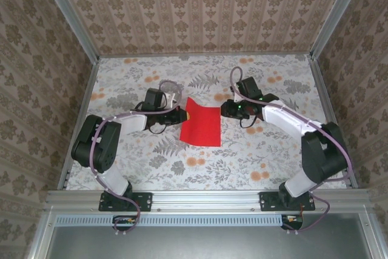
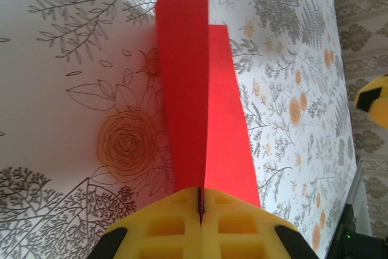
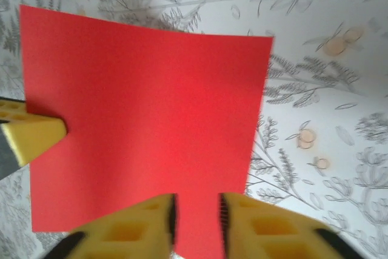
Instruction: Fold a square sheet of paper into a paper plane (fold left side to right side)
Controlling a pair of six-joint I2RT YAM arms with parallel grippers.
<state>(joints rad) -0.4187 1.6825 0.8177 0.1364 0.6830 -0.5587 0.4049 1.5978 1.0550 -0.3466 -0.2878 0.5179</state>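
Left wrist view is showing the left gripper (image 2: 200, 210) pressing together on the left edge of the square sheet of paper (image 2: 200, 119), holding that side up off the tabletop (image 2: 60, 77). At the sheet's right edge, the right gripper (image 3: 197, 216) is standing slightly parted, with red showing in the gap and nothing pinched. Unpinned there, the sheet may be sliding with the pull, skewing the crease. The left arm (image 1: 100, 144) and right arm (image 1: 291, 122) are reaching low toward the sheet from opposite sides, wrists facing each other.
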